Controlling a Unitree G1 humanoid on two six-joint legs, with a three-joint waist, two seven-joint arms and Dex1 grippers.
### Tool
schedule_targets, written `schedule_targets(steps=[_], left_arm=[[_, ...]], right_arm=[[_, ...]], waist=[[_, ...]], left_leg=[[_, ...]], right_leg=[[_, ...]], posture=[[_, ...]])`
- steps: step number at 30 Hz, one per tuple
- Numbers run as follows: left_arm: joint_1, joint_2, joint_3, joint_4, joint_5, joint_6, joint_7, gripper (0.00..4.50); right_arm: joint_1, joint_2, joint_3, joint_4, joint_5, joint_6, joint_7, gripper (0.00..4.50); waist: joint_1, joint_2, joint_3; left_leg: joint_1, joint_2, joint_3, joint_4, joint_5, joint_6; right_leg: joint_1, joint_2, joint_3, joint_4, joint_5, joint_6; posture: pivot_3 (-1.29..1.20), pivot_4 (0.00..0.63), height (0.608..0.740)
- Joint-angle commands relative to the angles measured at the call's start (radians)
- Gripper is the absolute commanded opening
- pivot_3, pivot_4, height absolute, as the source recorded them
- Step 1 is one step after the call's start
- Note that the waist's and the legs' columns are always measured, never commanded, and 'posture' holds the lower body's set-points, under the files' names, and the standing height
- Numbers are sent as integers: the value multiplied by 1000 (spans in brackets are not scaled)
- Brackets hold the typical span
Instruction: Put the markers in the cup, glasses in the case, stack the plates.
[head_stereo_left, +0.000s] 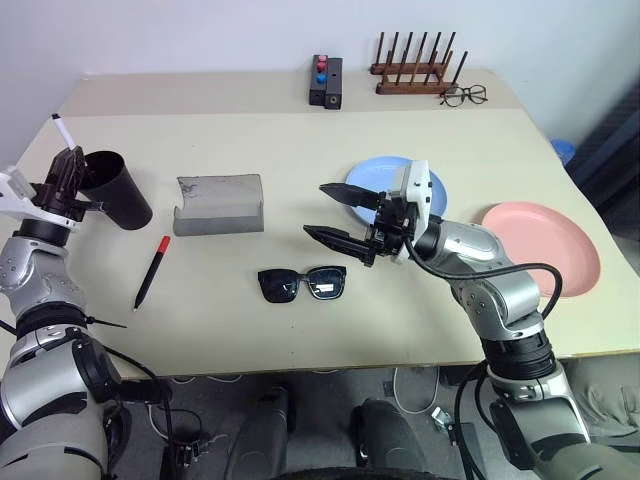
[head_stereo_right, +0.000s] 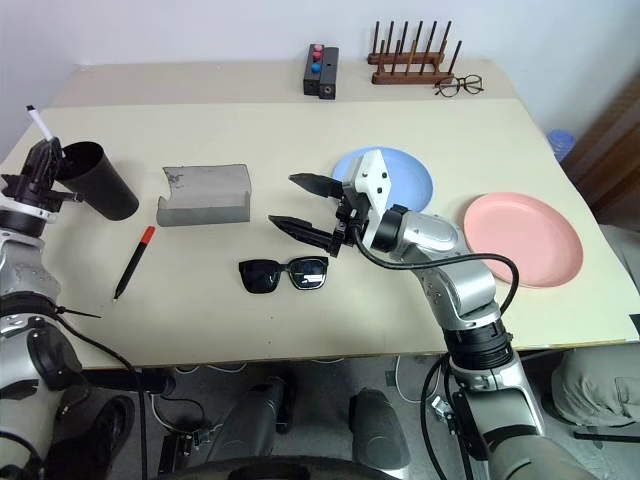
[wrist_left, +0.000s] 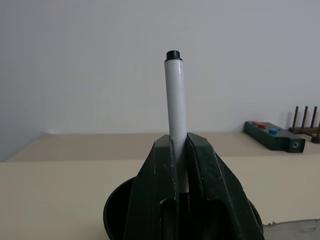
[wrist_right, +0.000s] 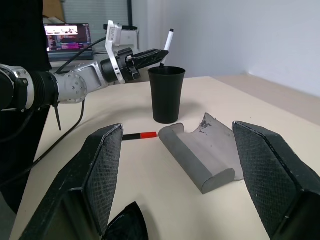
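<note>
My left gripper (head_stereo_left: 68, 166) is shut on a white-bodied marker (wrist_left: 176, 100) with a black tip, holding it upright just over the rim of the black cup (head_stereo_left: 118, 190) at the table's left side. The marker's lower end is at the cup's mouth. A second marker (head_stereo_left: 152, 270), black with a red cap, lies on the table in front of the cup. The black sunglasses (head_stereo_left: 302, 284) lie mid-table, with the grey case (head_stereo_left: 220, 204) behind them. My right gripper (head_stereo_left: 315, 210) hovers open above and right of the sunglasses, holding nothing. The blue plate (head_stereo_left: 370, 172) and the pink plate (head_stereo_left: 545, 245) lie apart on the right.
At the back of the table stand a wooden peg rack (head_stereo_left: 415, 65), wire-framed spectacles (head_stereo_left: 464, 96) and a black box with red and blue buttons (head_stereo_left: 326, 80). A laptop (wrist_right: 67, 37) stands beyond the table's left end.
</note>
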Motion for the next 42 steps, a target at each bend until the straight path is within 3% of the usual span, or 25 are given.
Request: schedule_targets(steps=[1,4,7,13,14,17,21,25,28,32,35,42], left_arm=[[-12,0,-1,-12,-1,-12,6,40],[-14,-3,-1,-14,-1,-14,9,40],[-16,-6,4,-13,-7,-9,10,1210],[-21,-6,-1,-26,-5,-20,4,4290],[-22,-6,-2,-33,-4,-20,4,4430],[-20,-9,-11,-67,-8,-6,-14,4430],[30,-9,-46,-259,-56,190,-81,4430],[179,87,-129,-693,-81,599,-4,4430],[223,145,-114,-918,-160,889,114,4430],[266,209,-104,-1135,-266,1207,218,4430],[384,283,-146,-1280,-272,1425,269,4430],[517,122,-92,-1299,-223,1511,478,4430]], right_arm=[[-3,-4,-3,-50,-3,-9,-7,3564],[-1,-5,-2,-52,-5,-10,-10,3564],[2,-6,-2,-52,-8,-11,-10,3564],[0,-2,-1,-48,-15,-16,-11,3564],[1,-2,0,-48,-17,-16,-10,3564],[2,-2,1,-47,-19,-18,-10,3564],[6,-6,-2,-50,-17,-15,-9,3564],[8,-39,-31,-22,-16,-28,19,3564],[9,-75,-62,8,11,-33,67,3564],[3,-109,-105,53,55,-32,142,3564],[6,-127,-115,80,57,-47,185,3564],[13,-119,-99,89,26,-85,183,3564]], waist=[[0,0,0],[1,0,0],[1,0,0],[0,0,0],[0,0,0],[1,0,0],[1,0,0],[-9,0,0],[-6,0,0],[-1,0,0],[-7,1,1],[0,2,1]], left_leg=[[0,0,0,0,0,0],[0,0,0,0,0,0],[0,0,0,0,0,0],[0,0,0,0,0,0],[0,0,0,0,0,0],[0,0,0,0,0,0],[0,0,0,1,0,0],[0,0,0,0,0,0],[0,1,-1,0,0,0],[1,1,-1,0,0,0],[3,1,0,-1,0,0],[5,2,1,-4,0,-1]], right_leg=[[0,0,0,0,0,0],[0,0,0,0,0,0],[0,0,0,0,0,0],[0,0,0,0,0,0],[0,0,0,0,0,0],[0,0,0,0,0,0],[0,0,0,0,0,0],[0,0,1,0,0,0],[-1,0,2,1,0,0],[1,-1,2,0,0,0],[2,-2,3,0,0,-1],[1,-2,5,0,-1,-2]], posture=[[0,150,735],[0,150,735],[0,150,735],[0,150,735],[0,150,735],[0,150,735],[0,150,735],[0,150,735],[0,150,735],[0,150,735],[0,150,735],[0,150,735]])
